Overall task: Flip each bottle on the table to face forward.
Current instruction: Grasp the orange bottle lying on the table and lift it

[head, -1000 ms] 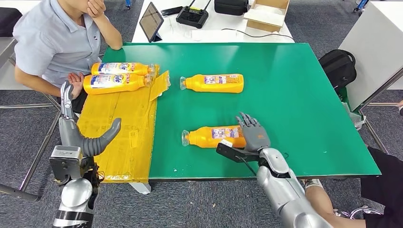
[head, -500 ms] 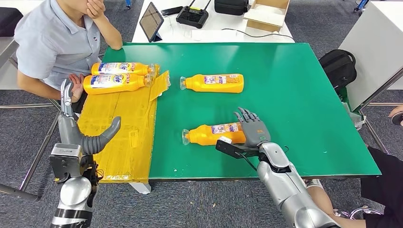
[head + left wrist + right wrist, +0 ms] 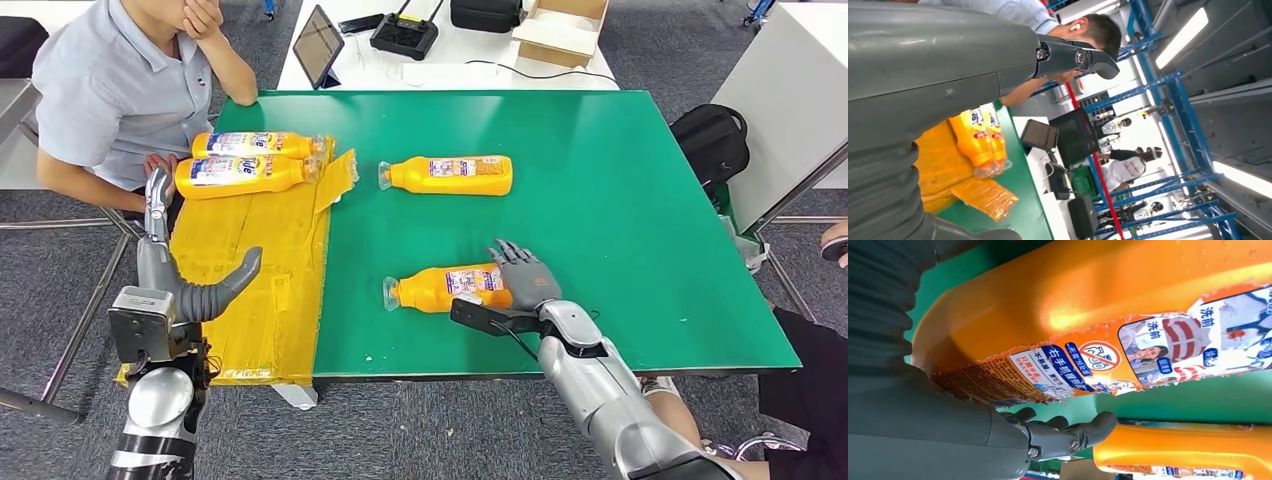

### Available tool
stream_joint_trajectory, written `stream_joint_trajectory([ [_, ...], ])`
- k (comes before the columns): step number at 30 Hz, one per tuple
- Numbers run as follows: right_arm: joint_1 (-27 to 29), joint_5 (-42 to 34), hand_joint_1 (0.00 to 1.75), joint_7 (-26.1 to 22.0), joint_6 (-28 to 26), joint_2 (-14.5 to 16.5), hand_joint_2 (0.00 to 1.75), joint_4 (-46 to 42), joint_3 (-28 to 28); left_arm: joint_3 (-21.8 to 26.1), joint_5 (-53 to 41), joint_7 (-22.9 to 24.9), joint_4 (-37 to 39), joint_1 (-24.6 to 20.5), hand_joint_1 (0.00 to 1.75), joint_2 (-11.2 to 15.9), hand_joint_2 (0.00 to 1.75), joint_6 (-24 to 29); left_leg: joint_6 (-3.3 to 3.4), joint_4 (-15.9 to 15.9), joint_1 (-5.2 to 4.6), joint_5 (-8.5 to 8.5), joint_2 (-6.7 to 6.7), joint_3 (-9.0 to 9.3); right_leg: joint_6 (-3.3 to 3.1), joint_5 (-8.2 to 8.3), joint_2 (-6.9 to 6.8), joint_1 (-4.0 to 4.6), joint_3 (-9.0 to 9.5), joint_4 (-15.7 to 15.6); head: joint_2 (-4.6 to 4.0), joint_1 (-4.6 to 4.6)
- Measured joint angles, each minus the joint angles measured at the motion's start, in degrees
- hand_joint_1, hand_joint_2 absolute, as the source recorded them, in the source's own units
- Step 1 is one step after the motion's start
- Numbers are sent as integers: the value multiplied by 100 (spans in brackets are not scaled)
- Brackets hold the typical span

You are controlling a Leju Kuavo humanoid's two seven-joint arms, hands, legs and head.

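The right hand [image 3: 527, 281] lay with fingers spread over the base end of the near orange bottle [image 3: 447, 287], touching it without a closed grip, on the green counter [image 3: 620, 210]. The left hand [image 3: 180, 270] hung open and empty off the counter's edge, beside the yellow sheet [image 3: 250, 270].

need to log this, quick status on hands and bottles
Right hand on near bottle, grip unclear. Left hand open, raised. Far bottle untouched. Nothing in the way.
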Motion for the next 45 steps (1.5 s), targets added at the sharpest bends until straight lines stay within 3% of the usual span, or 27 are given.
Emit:
stream_joint_trajectory([
  [6,-330,215,3,181,65,33,175,481,225,1,146,253,254,-111,0,10,175,-314,0,0,0,1,4,21,-3,5,1,0,16,-1,0,1],
  [10,-529,444,174,316,160,52,175,686,403,8,202,371,392,-171,0,14,175,-425,1,0,0,8,4,23,-13,17,1,0,16,-1,0,1],
  [27,-956,341,175,107,690,39,175,1199,744,62,286,480,718,-318,0,17,175,-593,-1,0,0,13,3,23,-11,18,0,0,16,-1,0,1],
  [31,-958,46,175,-218,669,21,175,1234,739,68,339,468,756,-331,0,21,175,-599,-1,0,0,13,2,23,-11,17,0,0,16,-1,0,3],
  [38,-579,-783,175,-1139,67,-9,175,941,557,69,626,547,741,-254,0,24,175,-734,0,0,1,10,6,26,-11,17,4,2,19,-1,0,2],
  [45,934,-1206,175,-1593,-1309,184,175,-1313,410,192,2455,857,640,251,0,-187,175,-1328,-1,-1,3,10,-1,-16,-13,13,0,4,-18,3,0,1],
])
